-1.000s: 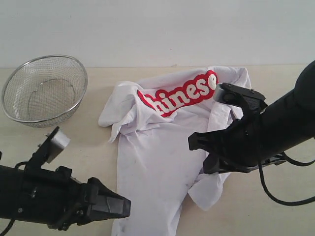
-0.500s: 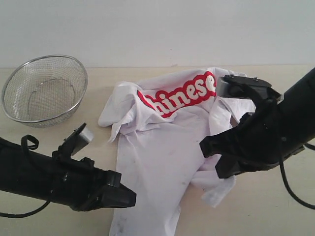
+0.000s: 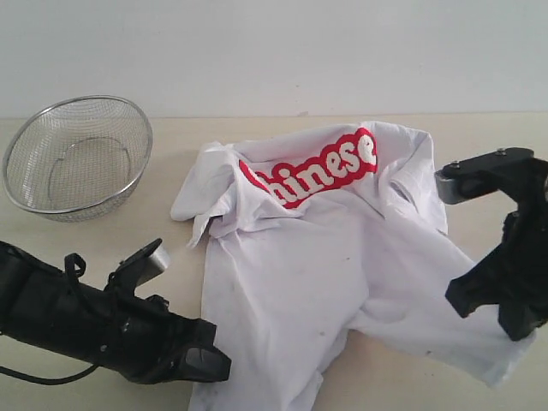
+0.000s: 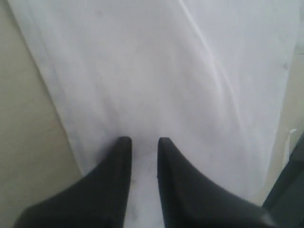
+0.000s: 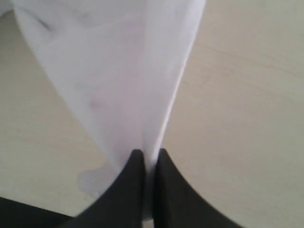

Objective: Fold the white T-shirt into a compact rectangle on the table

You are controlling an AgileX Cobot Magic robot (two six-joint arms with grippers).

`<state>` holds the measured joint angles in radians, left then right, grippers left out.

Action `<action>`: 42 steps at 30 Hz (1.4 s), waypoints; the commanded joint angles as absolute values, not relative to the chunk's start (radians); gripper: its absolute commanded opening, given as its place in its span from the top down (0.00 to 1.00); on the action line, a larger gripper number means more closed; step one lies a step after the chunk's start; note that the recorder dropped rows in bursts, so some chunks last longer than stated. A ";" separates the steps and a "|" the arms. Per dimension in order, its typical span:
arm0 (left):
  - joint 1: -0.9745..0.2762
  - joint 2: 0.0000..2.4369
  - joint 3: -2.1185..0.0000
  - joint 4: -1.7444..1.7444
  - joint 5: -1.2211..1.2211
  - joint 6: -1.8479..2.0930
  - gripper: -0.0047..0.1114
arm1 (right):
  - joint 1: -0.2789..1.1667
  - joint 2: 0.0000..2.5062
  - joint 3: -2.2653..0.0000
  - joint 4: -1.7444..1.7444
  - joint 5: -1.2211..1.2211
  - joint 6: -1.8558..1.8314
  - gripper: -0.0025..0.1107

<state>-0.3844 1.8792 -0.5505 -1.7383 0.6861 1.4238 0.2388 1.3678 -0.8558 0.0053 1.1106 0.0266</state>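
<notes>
The white T-shirt [image 3: 300, 257] lies wrinkled on the table [image 3: 479, 137], its red-outlined lettering toward the far side. My left gripper [image 3: 214, 364] is low at the shirt's near left edge. In the left wrist view its jaws [image 4: 145, 142] stand narrowly apart with white cloth [image 4: 152, 71] filling the gap, not shut on the fabric. My right gripper [image 3: 514, 330] is at the near right and has the shirt's right part stretched out sideways. In the right wrist view its jaws [image 5: 149, 154] pinch a hanging fold of the shirt [image 5: 123, 80] above the tabletop [image 5: 247, 118].
A silver wire-mesh bowl [image 3: 77, 158] stands at the far left of the table, apart from the shirt. A pale wall runs behind the table's far edge. Bare tabletop shows between the bowl and the left arm [image 3: 60, 312].
My right gripper has pulled the shirt's right part out to the right, spreading the cloth. My left gripper has moved onto the shirt's near left edge and partly closed.
</notes>
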 commanded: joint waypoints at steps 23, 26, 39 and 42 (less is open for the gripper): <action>-0.389 1.824 -0.540 -1.702 0.582 1.403 0.80 | 0.079 1.479 -0.860 -0.274 1.221 0.083 0.38; -0.389 1.769 -0.533 -1.699 0.560 1.403 0.80 | 0.079 1.466 -0.887 -0.264 1.204 0.117 0.59; -0.418 1.723 -0.535 -1.744 0.657 1.400 0.80 | 0.150 1.490 -0.672 0.365 0.787 -0.243 0.98; -0.454 1.791 -0.555 -1.744 0.634 1.414 0.80 | 0.150 1.502 -0.672 0.278 0.738 -0.175 0.98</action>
<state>-0.4305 1.7545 -0.5413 -1.7326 0.6521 1.3980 0.1484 1.5011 -0.6759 0.3363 0.7680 -0.2176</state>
